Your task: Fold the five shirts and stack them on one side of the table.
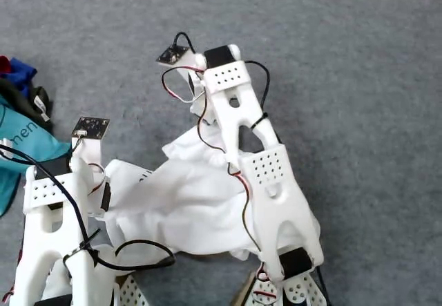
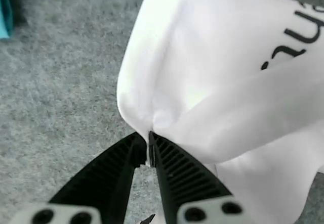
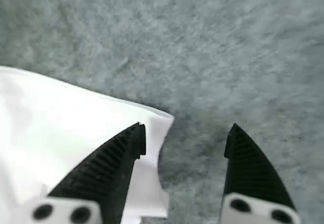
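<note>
1. Jaws of the left gripper [image 2: 147,144] are clenched on a thin pinched fold of the white shirt [image 2: 217,82]. Those of the right gripper [image 3: 187,133] are released, with one tip over a corner of that shirt and the other over the bare grey desk [image 3: 228,42].
2. In the high view the white shirt [image 1: 186,195] lies crumpled at mid-desk. It sits between the two arms and partly under the right one, and it is not yet folded.
3. Left-side risk: the pinch sits at the very tips of the jaws. A quick pull would likely let the cloth slide out and drop back in a heap.
4. Middle risk: the bunched fabric lies beneath the right arm and its loose cables. Dragging the shirt could snag it there and twist it further.
5. Right-side risk: if these jaws close where they hang, they may catch only the corner's edge, or nothing at all.
6. Counts:
   - Two arms and two grippers.
   - One white shirt.
   - One teal shirt [image 1: 21,147] at the left edge.
   - One blue cloth [image 1: 17,71] with red and dark cloth bunched against it. How many garments are in that bundle I cannot tell, so I cannot count five shirts.
</note>
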